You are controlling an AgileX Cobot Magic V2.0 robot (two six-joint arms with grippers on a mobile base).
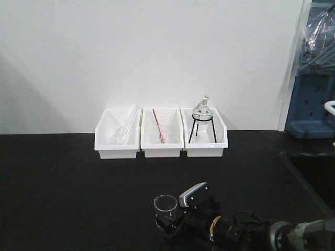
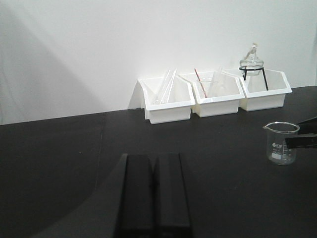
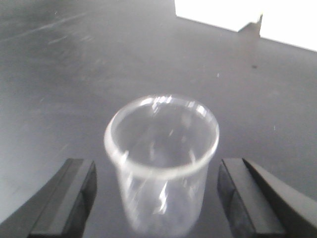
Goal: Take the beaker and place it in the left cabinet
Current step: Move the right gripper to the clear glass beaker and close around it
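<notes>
The clear glass beaker [image 1: 165,207] stands upright on the black table near its front edge. It also shows in the left wrist view [image 2: 281,144] and, blurred, in the right wrist view [image 3: 161,158]. My right gripper [image 1: 175,215] is open, with one finger on each side of the beaker and a gap to the glass on both sides [image 3: 157,198]. My left gripper [image 2: 154,158] is shut and empty, well above the table well to the left of the beaker. The left cabinet is out of view.
Three white bins [image 1: 161,142] stand against the back wall: glass tubes [image 1: 125,125] in the left one, a red-tipped rod in the middle one, a round flask on a black tripod [image 1: 202,117] in the right one. A sink recess [image 1: 311,172] and blue equipment [image 1: 314,102] lie at the right.
</notes>
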